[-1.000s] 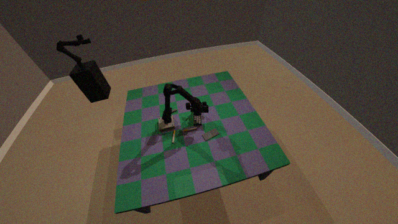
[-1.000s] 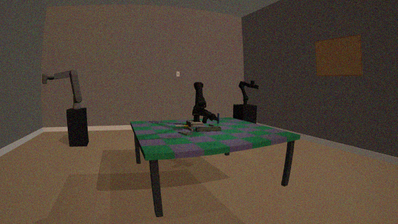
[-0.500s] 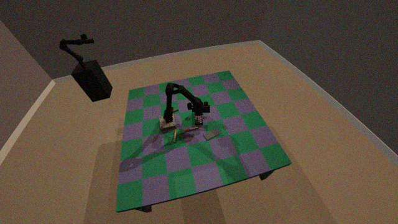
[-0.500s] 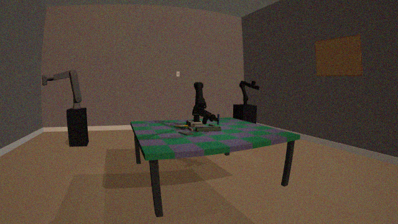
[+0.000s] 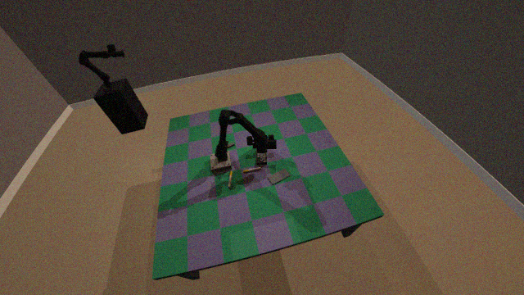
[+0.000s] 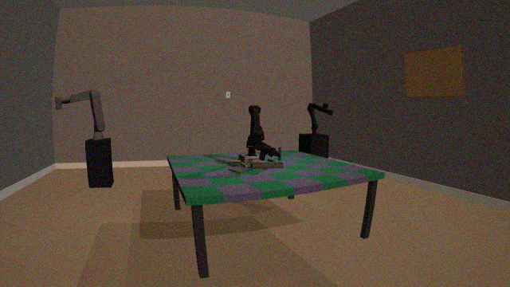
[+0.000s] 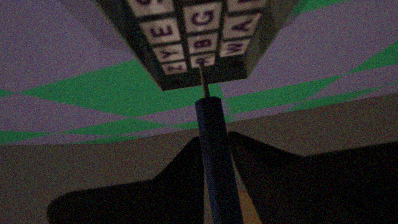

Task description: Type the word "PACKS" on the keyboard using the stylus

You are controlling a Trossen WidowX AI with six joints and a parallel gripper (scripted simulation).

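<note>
The stylus (image 7: 214,145) (image 6: 280,151) is dark blue with a thin metal tip. My gripper (image 7: 214,140) (image 5: 262,148) is shut on it, and the stylus points out ahead of the fingers. The keyboard (image 7: 210,79) (image 5: 261,159) (image 6: 267,165) lies on the table, its short far end pointing away from the wrist camera. In the wrist view the metal tip overlaps the P key (image 7: 197,61) in the end row, between Z and W. Whether the tip touches or presses the key cannot be told. The gripper body hides part of the keyboard in the top view.
A flat grey pad (image 5: 279,177) lies beside the keyboard. Two slim pen-like things, one (image 5: 252,170) near the keyboard and one (image 5: 230,180) near the arm's base (image 5: 220,164), lie on the checkered table (image 5: 237,241). Another small thing (image 5: 231,145) lies behind the base.
</note>
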